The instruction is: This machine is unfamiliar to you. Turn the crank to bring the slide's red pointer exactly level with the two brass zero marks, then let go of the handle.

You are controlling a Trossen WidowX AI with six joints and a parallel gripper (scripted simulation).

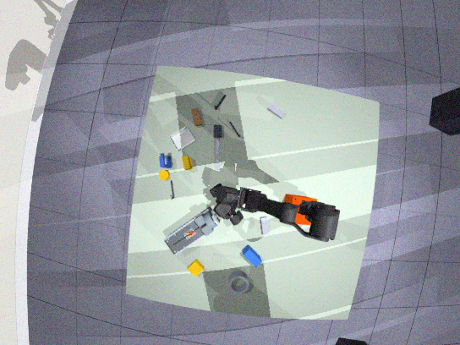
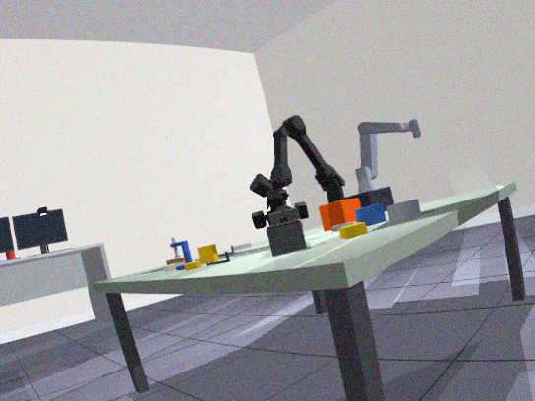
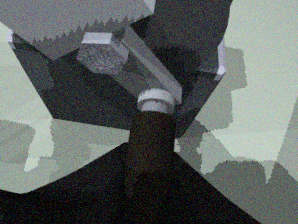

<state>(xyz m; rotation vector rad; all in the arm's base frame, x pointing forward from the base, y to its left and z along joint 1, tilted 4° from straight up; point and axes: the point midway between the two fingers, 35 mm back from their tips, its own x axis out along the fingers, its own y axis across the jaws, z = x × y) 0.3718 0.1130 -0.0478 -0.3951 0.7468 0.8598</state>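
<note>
the gripper (image 1: 215,211) (image 3: 147,155) is closed on the crank's dark handle (image 3: 152,145), beside the grey machine (image 1: 190,232) (image 2: 286,238) on the bench (image 1: 313,165) (image 2: 236,277).

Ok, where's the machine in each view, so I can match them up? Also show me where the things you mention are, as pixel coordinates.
Top: the machine (image 1: 203,224) (image 2: 287,238) (image 3: 85,100) lies left of and below the middle, slanting, between the arm and the lower yellow block (image 1: 195,267).
Exterior: near the middle, a dark grey block by the near table edge.
Wrist: large and cut off by the top edge, its crank arm (image 3: 155,67) in front.
Shared landmark: the pale green table (image 1: 296,148) (image 2: 221,281) (image 3: 265,30).
</note>
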